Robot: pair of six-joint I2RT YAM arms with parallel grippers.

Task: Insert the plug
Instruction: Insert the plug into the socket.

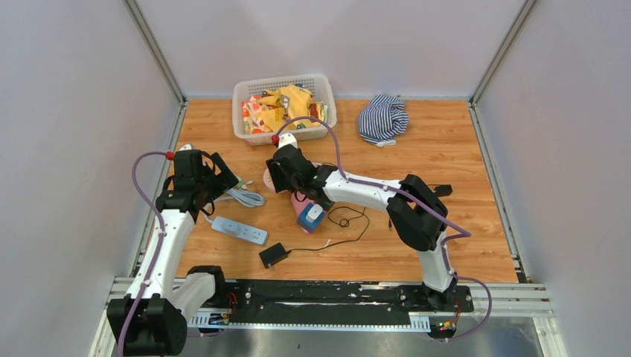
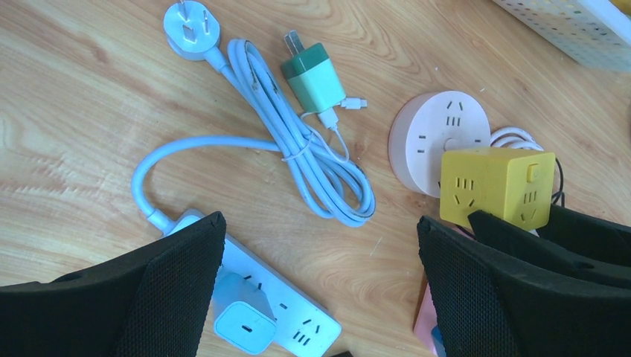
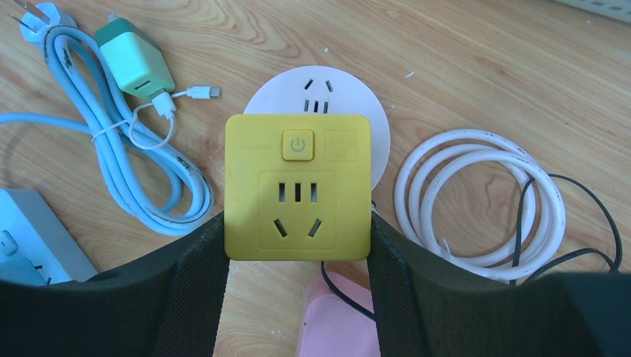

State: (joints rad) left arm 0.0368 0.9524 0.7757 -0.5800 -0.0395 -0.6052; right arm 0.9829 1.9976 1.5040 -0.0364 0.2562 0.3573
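Clamped in the right gripper (image 3: 298, 238) over the round socket (image 3: 316, 89) on the bench (image 3: 484, 67): yellow cube plug (image 3: 298, 186), apparently not yet pushed home. Wide open, empty, above the white power strip (image 2: 298, 316): left gripper (image 2: 320, 230).

Socket units include one white power strip (image 1: 239, 230), one round socket (image 2: 435, 134), one yellow cube socket (image 3: 298, 197). Two small chargers: one green charger (image 2: 312, 78), one pale-blue charger (image 2: 244, 327). One black adapter (image 1: 273, 255), one basket (image 1: 257, 136), one striped cloth (image 1: 382, 117).
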